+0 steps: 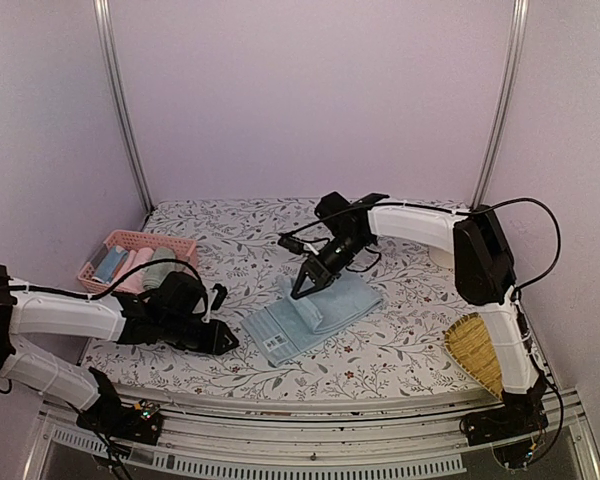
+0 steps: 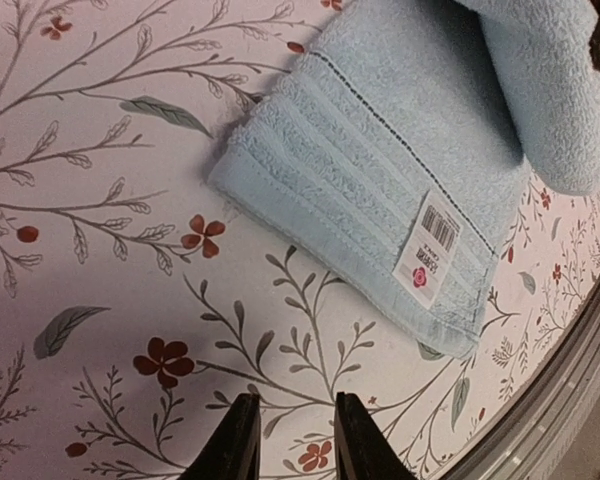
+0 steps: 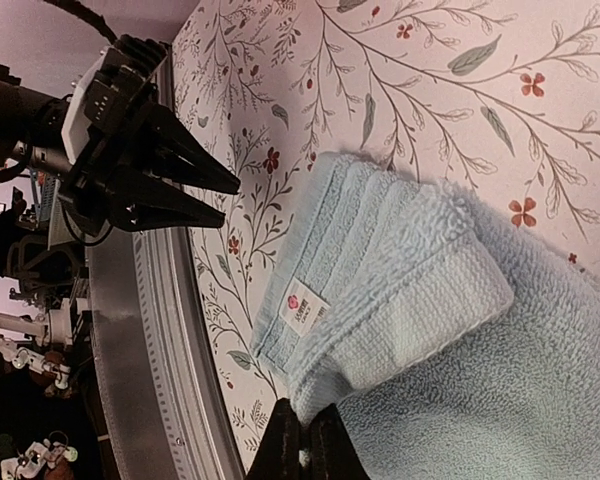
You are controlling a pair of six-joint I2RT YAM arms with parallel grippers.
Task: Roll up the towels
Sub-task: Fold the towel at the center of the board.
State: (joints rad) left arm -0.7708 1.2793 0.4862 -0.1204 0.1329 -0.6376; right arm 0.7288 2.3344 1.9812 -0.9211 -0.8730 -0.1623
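Note:
A light blue towel (image 1: 280, 336) lies on the flowered tablecloth, its far part folded over into a thick roll (image 1: 332, 303). My right gripper (image 1: 306, 289) carries the towel's edge over to the left. In the right wrist view it (image 3: 305, 442) is shut on the towel's (image 3: 430, 300) folded edge. My left gripper (image 1: 228, 343) rests low on the cloth, just left of the towel's near corner. In the left wrist view its jaws (image 2: 292, 440) stand a little apart with only tablecloth between them, short of the towel (image 2: 380, 150) and its white label (image 2: 430, 250).
A pink lattice basket (image 1: 120, 240) at the left holds rolled cloths, partly hidden by my left arm. A yellow woven mat (image 1: 475, 350) lies at the front right. The table's metal front rail (image 2: 570, 380) runs close to the towel's near edge.

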